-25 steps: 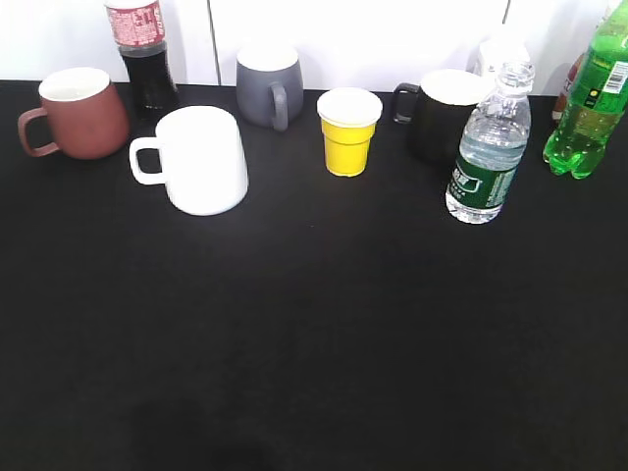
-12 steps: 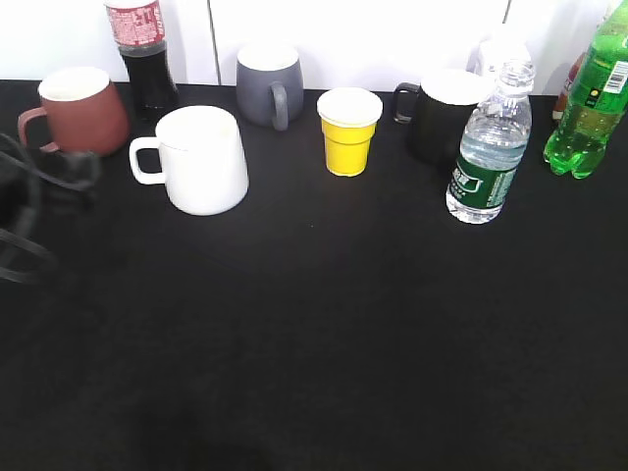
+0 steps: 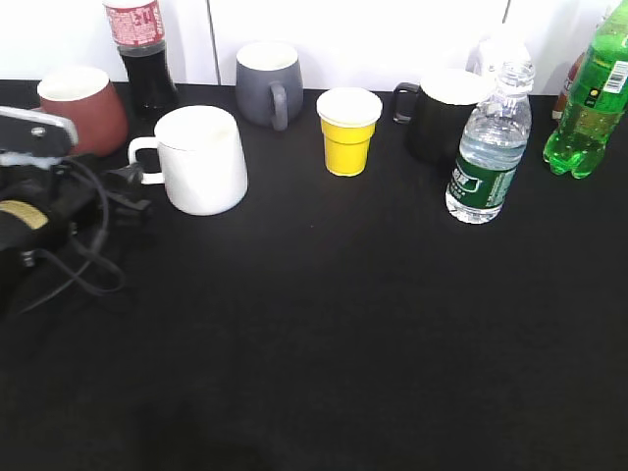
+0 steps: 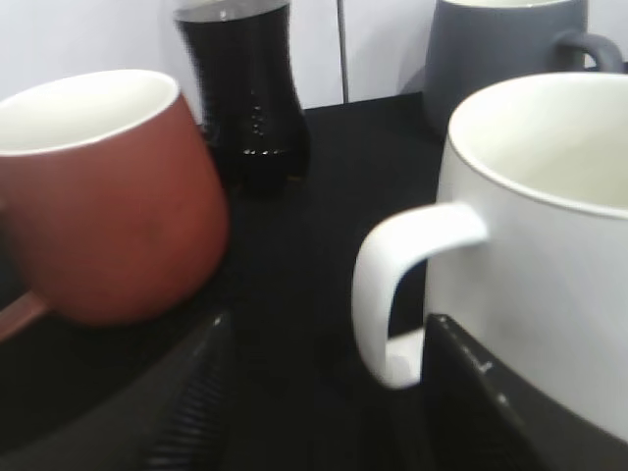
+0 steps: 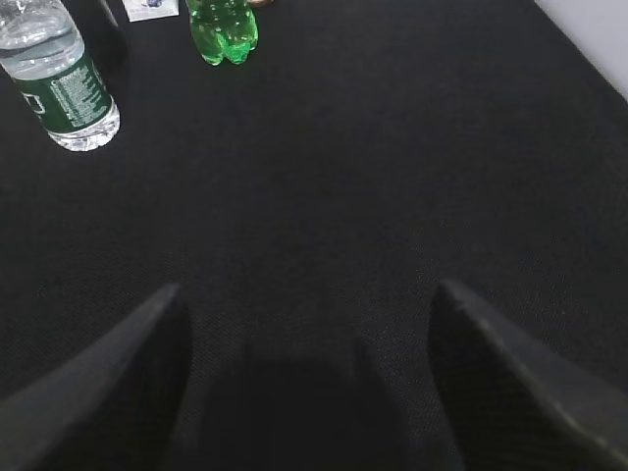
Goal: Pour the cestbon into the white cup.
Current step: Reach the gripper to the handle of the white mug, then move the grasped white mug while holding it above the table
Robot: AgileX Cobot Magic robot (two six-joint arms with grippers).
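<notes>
The left gripper (image 4: 324, 392) sits low on the black worktop (image 3: 334, 324) with its fingers spread wide on either side of the loop handle of the big all-white ceramic mug (image 3: 201, 159), not quite touching it, its arm half cut off at the frame edge. The right gripper (image 5: 309, 392) hangs open over bare worktop, holding nothing. The clear ribbed water bottle with the dark green label (image 3: 490, 147) stands upright far right, partly hiding a black mug (image 3: 442, 113).
</notes>
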